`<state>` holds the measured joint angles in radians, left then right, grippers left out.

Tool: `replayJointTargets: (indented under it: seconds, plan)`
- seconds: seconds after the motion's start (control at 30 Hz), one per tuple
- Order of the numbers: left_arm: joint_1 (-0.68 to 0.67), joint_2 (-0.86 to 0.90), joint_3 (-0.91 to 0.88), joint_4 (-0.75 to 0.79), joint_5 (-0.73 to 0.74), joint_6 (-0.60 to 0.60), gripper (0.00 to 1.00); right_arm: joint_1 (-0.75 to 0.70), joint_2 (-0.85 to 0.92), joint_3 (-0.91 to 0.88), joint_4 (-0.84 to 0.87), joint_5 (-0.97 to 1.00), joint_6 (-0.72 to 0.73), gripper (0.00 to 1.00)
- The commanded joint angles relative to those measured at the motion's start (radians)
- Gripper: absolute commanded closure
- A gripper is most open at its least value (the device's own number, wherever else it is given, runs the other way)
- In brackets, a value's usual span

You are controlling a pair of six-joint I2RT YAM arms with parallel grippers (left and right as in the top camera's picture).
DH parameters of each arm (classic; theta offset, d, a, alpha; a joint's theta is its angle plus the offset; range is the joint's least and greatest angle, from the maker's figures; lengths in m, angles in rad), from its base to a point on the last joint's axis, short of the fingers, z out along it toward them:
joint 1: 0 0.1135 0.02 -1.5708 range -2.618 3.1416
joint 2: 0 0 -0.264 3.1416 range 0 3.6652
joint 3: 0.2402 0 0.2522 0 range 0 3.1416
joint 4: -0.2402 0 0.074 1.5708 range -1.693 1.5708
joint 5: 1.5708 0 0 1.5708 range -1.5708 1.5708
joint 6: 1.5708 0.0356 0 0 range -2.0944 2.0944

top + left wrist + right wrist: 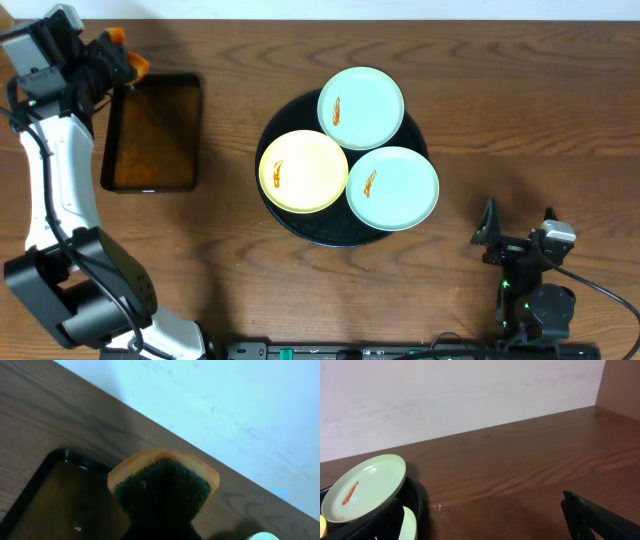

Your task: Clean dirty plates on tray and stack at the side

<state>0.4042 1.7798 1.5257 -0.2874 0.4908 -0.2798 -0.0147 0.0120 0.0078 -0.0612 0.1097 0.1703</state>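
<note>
The big round black tray (320,230) holds three small round plates: one yellow plate (303,171) and two mint-blue plates (361,107). Left of the tray, the left gripper (122,62) squeezes one orange sponge (162,485). Right of the tray, the right gripper (517,235) is wide open.

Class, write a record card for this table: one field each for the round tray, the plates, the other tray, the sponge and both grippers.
round tray: glossy black, holds all three plates
yellow plate: orange-red smear
far mint plate: orange-red smear
near mint plate: orange-red smear
rectangular tray: black, brownish liquid inside, left of the round tray
sponge: orange, dark scouring face, over the rectangular tray's far edge
left gripper: shut on the sponge
right gripper: open, empty, away from the plates
</note>
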Motion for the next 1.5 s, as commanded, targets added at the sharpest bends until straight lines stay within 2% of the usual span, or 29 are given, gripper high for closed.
replayJointTargets:
  seconds: [0.0, 0.17, 0.23, 0.33, 0.4, 0.47, 0.6, 0.67, 0.87, 1.07, 1.17, 1.3, 1.47]
  plan:
    - [-0.001, 0.079, 0.005, 0.0, -0.008, 0.024, 0.92, -0.004, -0.005, -0.002, -0.002, 0.01, -0.011, 0.01]
    - [0.002, 0.225, 0.0, -0.019, -0.003, -0.001, 0.93, -0.004, -0.005, -0.002, -0.002, 0.01, -0.011, 0.01]
    - [0.022, 0.269, 0.0, -0.035, 0.061, -0.149, 0.93, -0.004, -0.005, -0.002, -0.002, 0.01, -0.011, 0.01]
    - [0.052, 0.271, 0.0, 0.001, 0.201, -0.284, 0.93, -0.004, -0.005, -0.002, -0.002, 0.01, -0.011, 0.01]
    - [0.093, 0.255, 0.002, 0.098, 0.397, -0.41, 0.92, -0.004, -0.005, -0.002, -0.002, 0.01, -0.011, 0.01]
    - [0.122, 0.244, 0.002, 0.177, 0.498, -0.515, 0.93, -0.004, -0.005, -0.002, -0.002, 0.01, -0.011, 0.01]
    - [0.172, 0.223, 0.002, 0.229, 0.587, -0.83, 0.93, -0.004, -0.005, -0.002, -0.002, 0.01, -0.011, 0.01]
    - [0.187, 0.219, 0.002, 0.229, 0.621, -0.938, 0.93, -0.004, -0.005, -0.002, -0.002, 0.01, -0.011, 0.01]
    - [0.195, 0.219, 0.002, 0.225, 0.689, -1.062, 0.92, -0.004, -0.005, -0.002, -0.002, 0.01, -0.011, 0.01]
    - [0.195, 0.219, 0.002, 0.225, 0.724, -1.341, 0.92, -0.004, -0.005, -0.002, -0.002, 0.01, -0.011, 0.01]
    - [0.195, 0.219, 0.002, 0.225, 0.742, -1.441, 0.92, -0.004, -0.005, -0.002, -0.002, 0.01, -0.011, 0.01]
    - [0.195, 0.219, 0.002, 0.225, 0.752, -1.51, 0.92, -0.004, -0.005, -0.002, -0.002, 0.01, -0.011, 0.01]
    - [0.195, 0.219, 0.002, 0.225, 0.755, -1.521, 0.92, -0.004, -0.005, -0.002, -0.002, 0.01, -0.011, 0.01]
